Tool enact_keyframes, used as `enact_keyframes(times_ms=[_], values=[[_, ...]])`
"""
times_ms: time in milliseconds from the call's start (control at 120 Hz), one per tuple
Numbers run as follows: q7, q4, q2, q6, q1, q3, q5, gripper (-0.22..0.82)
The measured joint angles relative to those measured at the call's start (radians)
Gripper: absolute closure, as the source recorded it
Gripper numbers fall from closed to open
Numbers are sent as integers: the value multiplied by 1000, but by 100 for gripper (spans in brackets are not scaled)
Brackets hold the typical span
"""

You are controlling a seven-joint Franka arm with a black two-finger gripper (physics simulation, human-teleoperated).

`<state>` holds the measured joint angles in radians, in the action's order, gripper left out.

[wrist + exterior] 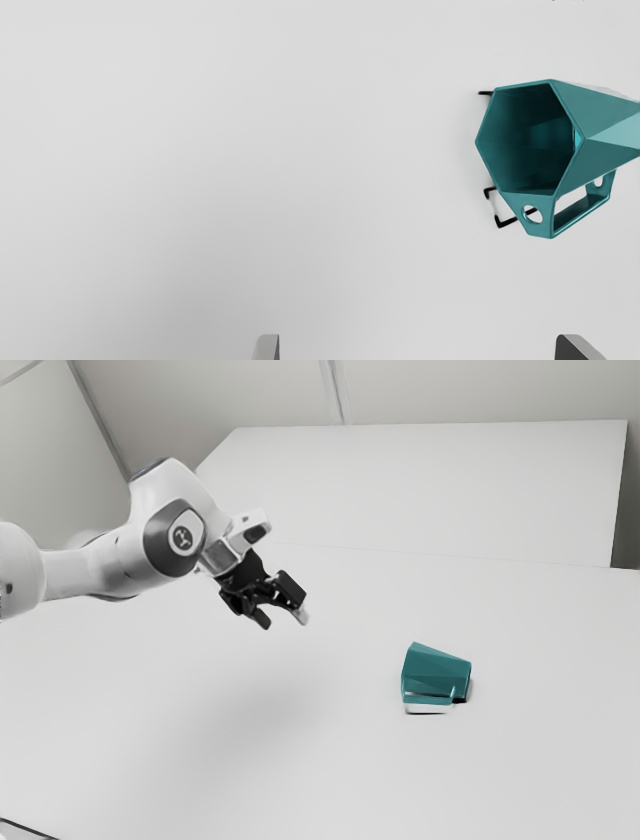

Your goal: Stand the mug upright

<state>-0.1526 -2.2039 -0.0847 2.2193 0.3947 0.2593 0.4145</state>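
Observation:
Above the table, toward the exterior view's left, my gripper (284, 616) is open with nothing between its fingers. A teal faceted mug (434, 672) lies on its side on the table, farther toward the exterior view's right and apart from the gripper. In the wrist view, the mug (532, 142) shows its six-sided open mouth and dark inside, with the holed angular handle (541, 216) along its side. The two fingertips of the gripper (417, 347) stand wide apart, and the mug is beyond them. Its base runs past the wrist view's edge.
The white table (330, 760) spreads around the mug. A straight table edge runs behind it, with a pale raised panel (420, 490) farther back. A dark thin line (28, 829) crosses the exterior view's lower left corner.

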Motion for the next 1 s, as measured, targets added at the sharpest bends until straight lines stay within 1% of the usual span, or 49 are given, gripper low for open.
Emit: enact_keyframes(times_ms=[75,217,400,508,717,1000], values=[[12,-29,5,66,36,1,49,0],[32,-41,43,158,101,1,120,0],[45,-44,104,248,168,0,211,0],[36,-36,156,291,198,0,275,0],[4,10,217,337,194,-2,347,0],[-56,43,254,355,217,-18,461,0]])
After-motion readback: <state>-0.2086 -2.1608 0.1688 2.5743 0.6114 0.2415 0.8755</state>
